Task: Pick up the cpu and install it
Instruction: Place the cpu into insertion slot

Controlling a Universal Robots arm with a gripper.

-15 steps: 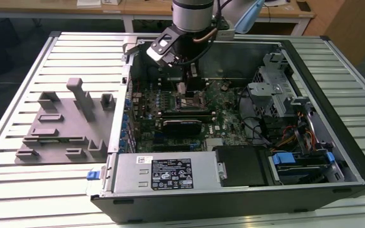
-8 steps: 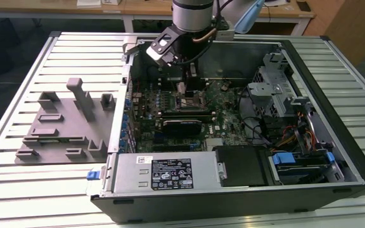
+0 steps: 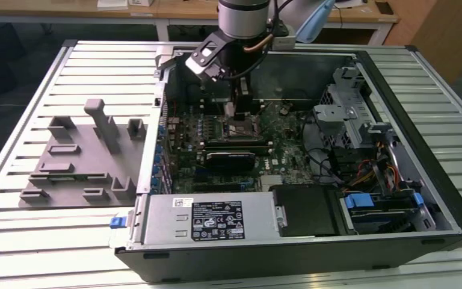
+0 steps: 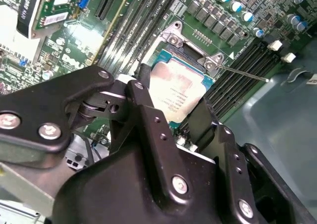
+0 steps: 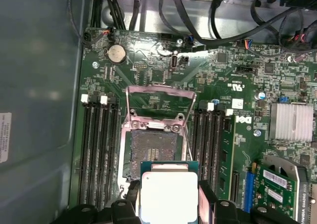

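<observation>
An open computer case (image 3: pixel 295 262) lies on its side on the slatted metal counter (image 3: pixel 22 90). A grey fixture block (image 3: pixel 79 162) with upright posts sits beside it, toward the exterior view's left. Inside the case, a grey power supply box (image 3: pixel 207 220) with a white label occupies the near edge. On the green motherboard (image 5: pixel 148 75), the socket frame (image 5: pixel 153 144) stands open between black memory slots (image 5: pixel 99 149). A coin cell (image 5: pixel 117 53) and a finned silver heatsink (image 5: pixel 292 121) are also mounted.
</observation>
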